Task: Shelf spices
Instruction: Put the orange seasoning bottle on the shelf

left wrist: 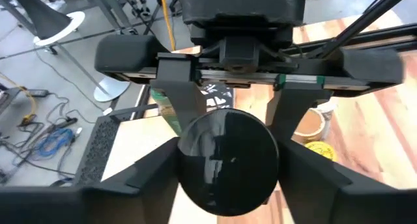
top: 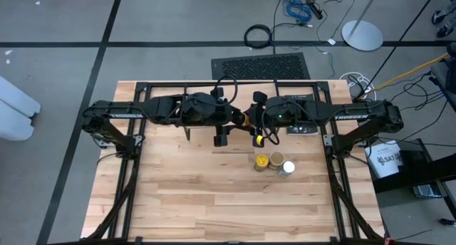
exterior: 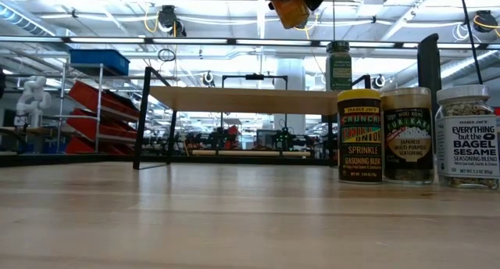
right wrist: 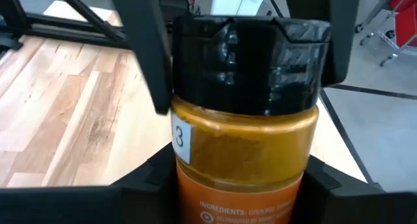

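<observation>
Between the right gripper (right wrist: 241, 178) fingers an orange jar (right wrist: 244, 139) is pinched aloft; the left gripper (left wrist: 225, 168) meets its lid. Below, three jars (top: 273, 163) remain unshelved; one jar (exterior: 338, 66) is shelved.

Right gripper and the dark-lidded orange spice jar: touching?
Touching. In the right wrist view the right gripper has a finger against each side of the orange spice jar, holding it.

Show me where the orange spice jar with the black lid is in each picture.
High view: black-lidded jar mid-table, where the two arms meet.
Low view: top edge, near centre, up in the air.
Left wrist view: centre, lid facing the camera.
Right wrist view: fills the middle, held by the right gripper.
Shared landmark: yellow-lidded jar, absent from the right wrist view.
</observation>
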Controlling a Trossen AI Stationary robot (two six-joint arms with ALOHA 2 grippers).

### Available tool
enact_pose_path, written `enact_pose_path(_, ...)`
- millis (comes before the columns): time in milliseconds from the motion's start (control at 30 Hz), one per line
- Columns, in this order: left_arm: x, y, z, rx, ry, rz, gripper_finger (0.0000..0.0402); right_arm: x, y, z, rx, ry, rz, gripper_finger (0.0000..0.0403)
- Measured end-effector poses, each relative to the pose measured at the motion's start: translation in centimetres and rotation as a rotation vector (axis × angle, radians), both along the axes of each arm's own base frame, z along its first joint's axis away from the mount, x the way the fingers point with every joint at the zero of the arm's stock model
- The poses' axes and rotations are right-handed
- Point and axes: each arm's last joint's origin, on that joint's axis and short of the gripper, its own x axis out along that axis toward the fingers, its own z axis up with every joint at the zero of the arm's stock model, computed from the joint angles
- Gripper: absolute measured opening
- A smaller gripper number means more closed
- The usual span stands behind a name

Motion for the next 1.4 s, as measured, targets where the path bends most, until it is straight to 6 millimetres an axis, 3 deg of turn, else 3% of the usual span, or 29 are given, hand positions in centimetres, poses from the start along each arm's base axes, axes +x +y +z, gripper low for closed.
enact_pose_path(100,0.0,0.0,0.0,-0.003,-0.001,-0.002,0.0206,0.0,0.0,0.0,-0.012,0.006,0.009,0.0181)
enact_pose_path(467,0.0,0.3,-0.1,0.023,0.012,-0.007,0.021,-0.3,0.0,0.2,0.004,0.032,-0.004,0.0238)
enact_pose_path(900,0.5,2.0,0.7,-0.002,-0.081,-0.031,0.0215,-2.6,-0.4,4.4,-0.012,0.134,-0.005,0.0249)
enact_pose_path(1233,0.6,2.1,0.7,-0.008,-0.101,-0.047,0.0216,-2.5,-0.7,4.2,-0.01,0.157,-0.009,0.025)
enact_pose_path(1400,0.7,2.1,0.8,-0.01,-0.105,-0.048,0.0216,-2.7,-0.7,4.3,-0.01,0.156,-0.011,0.0273)
